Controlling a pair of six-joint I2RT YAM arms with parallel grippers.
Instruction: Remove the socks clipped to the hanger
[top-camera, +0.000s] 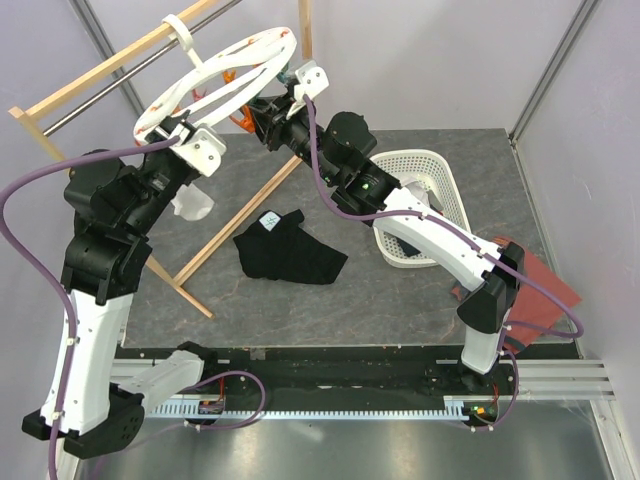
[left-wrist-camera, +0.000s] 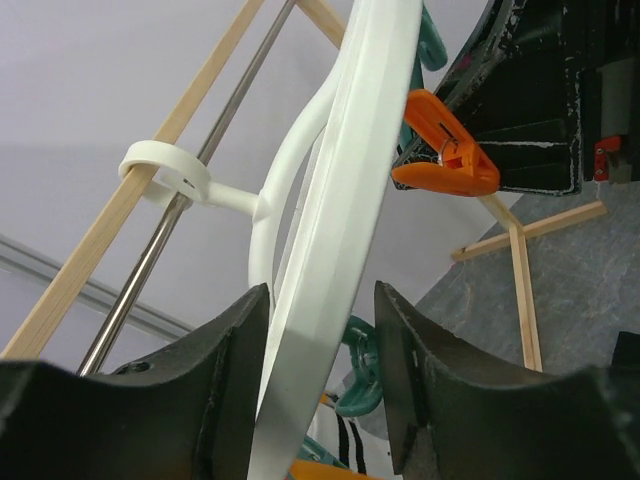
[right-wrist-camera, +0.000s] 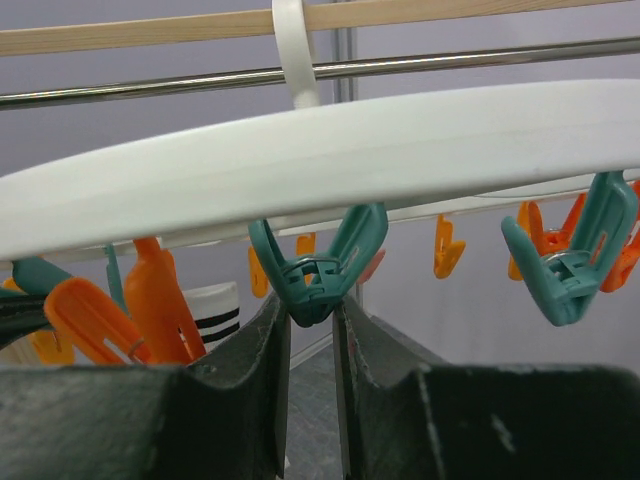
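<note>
The round white hanger (top-camera: 163, 101) hangs by its hook from the rail of a wooden frame. My left gripper (top-camera: 195, 145) straddles its near-left rim (left-wrist-camera: 350, 150); in the left wrist view the jaws (left-wrist-camera: 322, 290) stand open, with a gap on the right side. My right gripper (top-camera: 283, 88) is at the ring's right side, shut on the lower tip of a teal peg (right-wrist-camera: 315, 275) under the rim (right-wrist-camera: 350, 160). A white sock with black stripes (right-wrist-camera: 212, 312) hangs clipped further round the ring, and it also shows below the left jaws (left-wrist-camera: 345, 445). The white sock (top-camera: 192, 205) dangles beneath the left gripper.
Orange pegs (right-wrist-camera: 165, 300) and teal pegs (right-wrist-camera: 570, 260) fringe the ring. The wooden frame's legs (top-camera: 245, 215) cross the table. A black garment (top-camera: 290, 250) lies on the grey tabletop. A white basket (top-camera: 435, 170) stands at the right, and a red-brown shirt (top-camera: 535, 280) lies beside it.
</note>
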